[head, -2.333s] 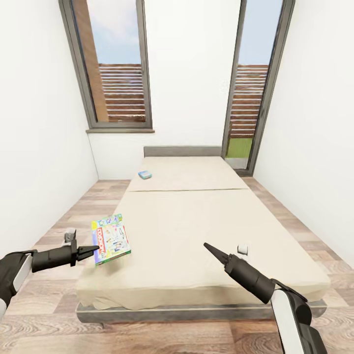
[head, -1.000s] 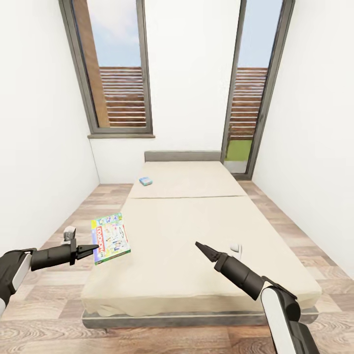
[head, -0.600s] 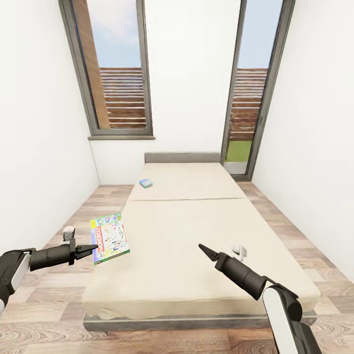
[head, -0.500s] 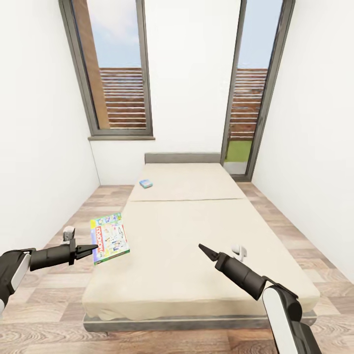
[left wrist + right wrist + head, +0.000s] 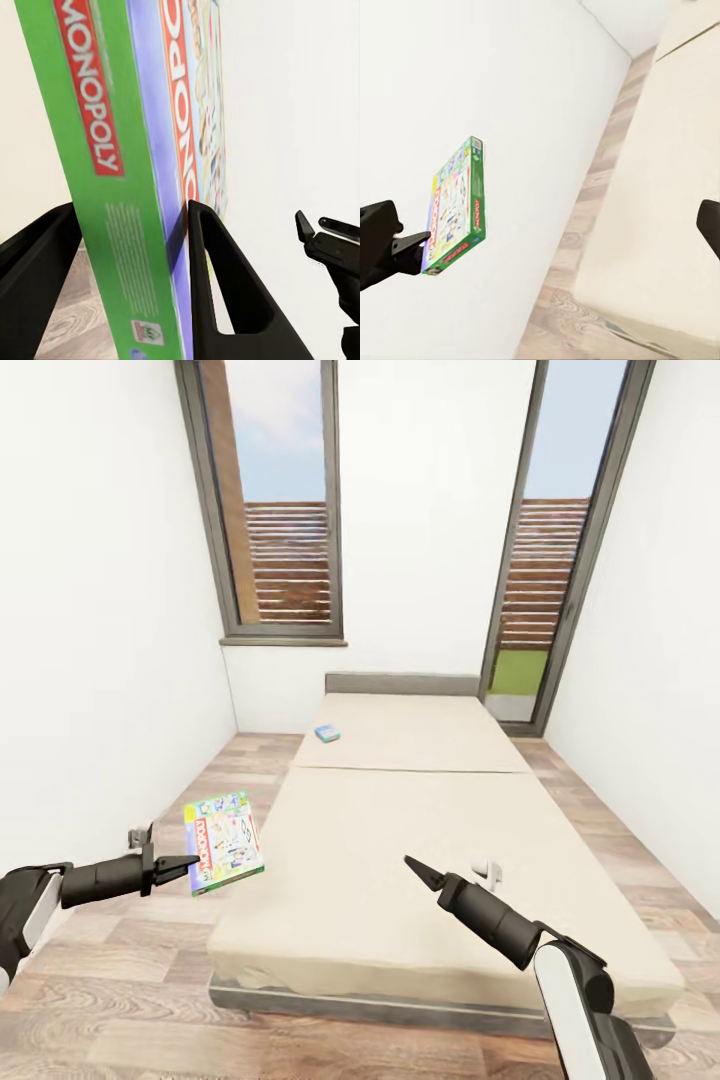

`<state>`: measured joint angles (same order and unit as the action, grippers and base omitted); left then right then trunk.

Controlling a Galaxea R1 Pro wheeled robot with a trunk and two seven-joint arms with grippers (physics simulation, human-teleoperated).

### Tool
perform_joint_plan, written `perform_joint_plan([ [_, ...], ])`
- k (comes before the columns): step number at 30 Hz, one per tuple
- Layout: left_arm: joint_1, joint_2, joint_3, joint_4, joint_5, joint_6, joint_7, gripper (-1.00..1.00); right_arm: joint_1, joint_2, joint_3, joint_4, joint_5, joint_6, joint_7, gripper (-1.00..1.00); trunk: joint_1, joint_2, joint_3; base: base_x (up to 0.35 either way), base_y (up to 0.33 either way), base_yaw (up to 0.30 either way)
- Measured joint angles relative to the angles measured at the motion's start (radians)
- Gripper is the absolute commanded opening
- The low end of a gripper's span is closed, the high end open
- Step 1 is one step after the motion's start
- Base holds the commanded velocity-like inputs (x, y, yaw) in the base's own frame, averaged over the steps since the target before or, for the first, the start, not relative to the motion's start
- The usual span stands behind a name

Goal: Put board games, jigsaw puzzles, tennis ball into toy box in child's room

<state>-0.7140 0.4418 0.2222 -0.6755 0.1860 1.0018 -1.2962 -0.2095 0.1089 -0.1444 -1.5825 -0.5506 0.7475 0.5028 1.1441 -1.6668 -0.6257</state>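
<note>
While the left gripper (image 5: 188, 862) is pinching its fingers (image 5: 225, 300) on the left edge of the Monopoly board game (image 5: 224, 843), the box is held roughly flat over the wood floor (image 5: 150, 950) beside the bed (image 5: 430, 850), showing green sides, red banners and a colourful printed face. The right gripper (image 5: 412, 865), its fingers wide open, is pointing over the mattress. A small blue board game (image 5: 327, 734) is lying near the headboard.

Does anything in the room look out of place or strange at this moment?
The small blue board game lies alone on the bed, not yet collected. The left gripper holds the Monopoly box roughly flat in the air.
</note>
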Motion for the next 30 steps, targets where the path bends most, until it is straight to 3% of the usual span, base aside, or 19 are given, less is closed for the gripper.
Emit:
perform_joint_plan([
  [30, 0.000, -0.007, -0.001, -0.003, -0.003, -0.003, 0.001, -1.00, 0.000, 0.002, 0.016, 0.000, 0.009, -0.001, -0.008, 1.00, -0.115, 0.210, 0.094, 0.000, 0.000, 0.292],
])
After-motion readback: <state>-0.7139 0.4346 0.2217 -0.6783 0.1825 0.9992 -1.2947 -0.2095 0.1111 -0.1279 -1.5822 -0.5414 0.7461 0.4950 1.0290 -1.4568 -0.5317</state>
